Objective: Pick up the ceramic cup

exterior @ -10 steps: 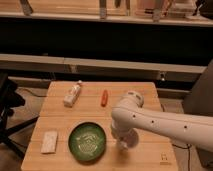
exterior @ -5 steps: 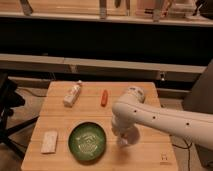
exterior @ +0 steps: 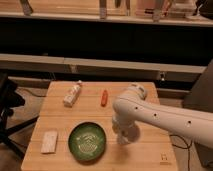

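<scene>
My white arm reaches in from the right over the wooden table point(exterior: 145, 157). Its gripper point(exterior: 123, 138) points down at the table just right of the green patterned bowl point(exterior: 87, 142). The ceramic cup does not show as a separate thing. The gripper and wrist cover the spot under them, and a whitish shape there cannot be told apart from the gripper.
A long white bottle point(exterior: 72, 94) lies at the back left of the table. A small red object point(exterior: 104, 97) lies at the back middle. A flat white packet point(exterior: 49, 141) lies at the front left. A dark chair point(exterior: 7, 107) stands left of the table.
The arm's elbow has shifted slightly up and back. The gripper stays at about the same spot beside the green bowl. The objects on the table have not moved.
</scene>
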You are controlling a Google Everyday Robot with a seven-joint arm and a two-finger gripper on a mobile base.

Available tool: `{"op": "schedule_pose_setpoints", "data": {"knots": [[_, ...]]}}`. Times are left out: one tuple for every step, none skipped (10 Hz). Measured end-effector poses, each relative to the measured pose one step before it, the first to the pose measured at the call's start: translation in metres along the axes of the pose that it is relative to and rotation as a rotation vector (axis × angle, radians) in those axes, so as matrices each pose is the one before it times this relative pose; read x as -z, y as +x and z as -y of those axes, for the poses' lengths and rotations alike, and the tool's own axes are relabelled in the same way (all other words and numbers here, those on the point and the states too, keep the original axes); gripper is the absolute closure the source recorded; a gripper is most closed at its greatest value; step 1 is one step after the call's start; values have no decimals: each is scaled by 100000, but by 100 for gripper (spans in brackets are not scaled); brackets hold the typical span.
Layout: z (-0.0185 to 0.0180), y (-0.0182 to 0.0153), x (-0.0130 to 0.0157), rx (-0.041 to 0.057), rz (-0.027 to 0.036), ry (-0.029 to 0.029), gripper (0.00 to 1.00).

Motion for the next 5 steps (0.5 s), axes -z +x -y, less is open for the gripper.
{"op": "schedule_pose_setpoints", "data": {"knots": [[29,71,235,84,41,-56,96],[63,67,300,112,-31,47,96],[65,112,455,58,-16,42,96],[35,51,217,107,-39,-43,96],[75,109,136,40,-46,207,96]]}}
